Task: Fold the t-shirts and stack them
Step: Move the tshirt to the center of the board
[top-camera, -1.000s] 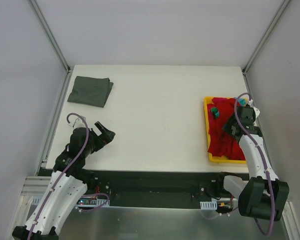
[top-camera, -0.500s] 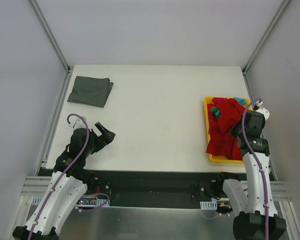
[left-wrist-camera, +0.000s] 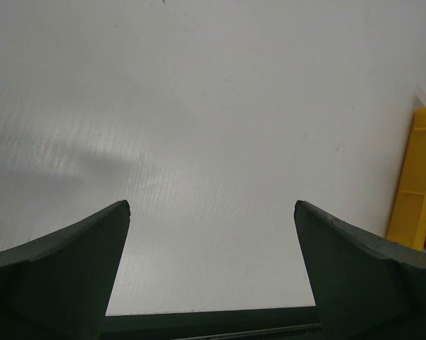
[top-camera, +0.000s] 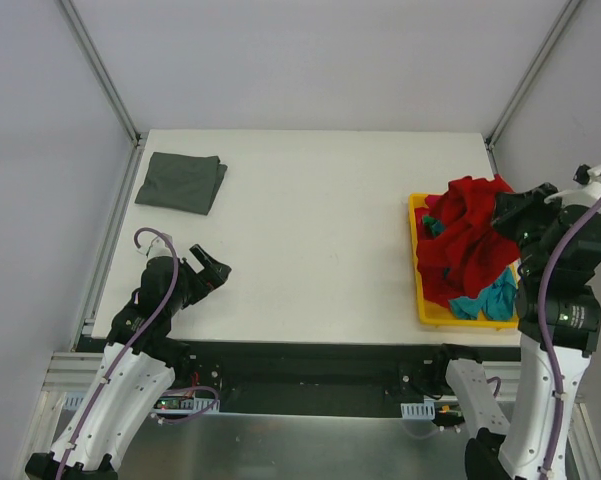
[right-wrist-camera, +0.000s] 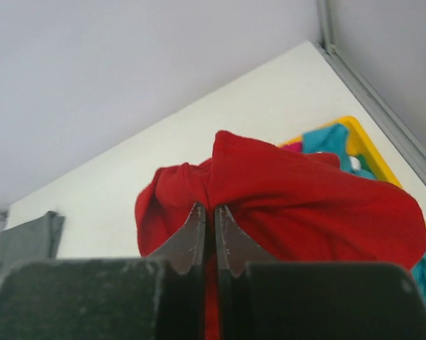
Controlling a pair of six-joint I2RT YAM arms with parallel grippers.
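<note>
Gripping bright red t-shirt [top-camera: 467, 240] with right claw [right-wrist-camera: 211, 212], jaws pinched tight on a fold. Holding it bunched above yellow tray [top-camera: 416, 262] at table's [top-camera: 310, 220] right edge, lower cloth draping into tray. Seeing turquoise t-shirt [top-camera: 490, 296] at tray's near end. Parking left claw [left-wrist-camera: 211, 212] spread wide over near-left table, gripping nothing. Noting folded dark grey t-shirt [top-camera: 182, 182] at far-left corner.

Two arms [top-camera: 130, 375] [top-camera: 558, 320], one yellow tray [top-camera: 414, 215], one red t-shirt [top-camera: 470, 235], one grey t-shirt [top-camera: 182, 182].

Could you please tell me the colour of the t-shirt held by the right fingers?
The t-shirt is bright red, clearest in the right wrist view.
</note>
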